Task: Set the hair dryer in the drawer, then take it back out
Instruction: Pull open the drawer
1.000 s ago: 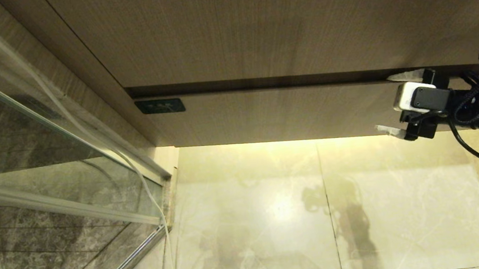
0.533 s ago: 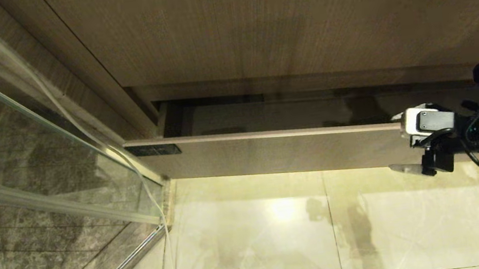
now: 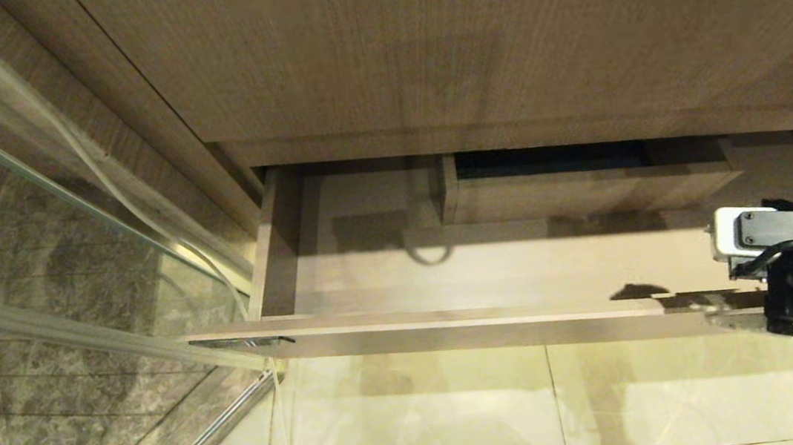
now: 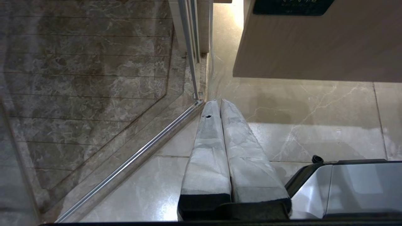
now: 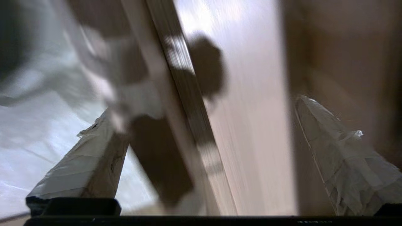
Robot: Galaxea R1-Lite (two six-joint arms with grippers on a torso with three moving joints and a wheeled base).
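Wide shallow light wood-grain drawer (image 3: 492,271) pulled well out from under the taller wood-grain panel (image 3: 465,35); narrow handleless front (image 3: 453,328) nearest the camera, small dark label (image 3: 242,341) at its left corner; boxed rectangular cut-out (image 3: 587,189) against the back of the drawer, pale floor of the drawer bare in front of it; white hair dryer nowhere in view in any picture. Right gripper (image 3: 713,312) at the right end of the drawer front, jaws spread wide and straddling that front, one taped finger (image 5: 342,157) inside the drawer, the other (image 5: 84,169) outside over the cream marble floor (image 3: 536,400); nothing clamped. Left gripper (image 4: 216,103) low and left of the drawer, near the glass shower screen (image 3: 62,305), jaws pressed together, pointing at the floor, empty.
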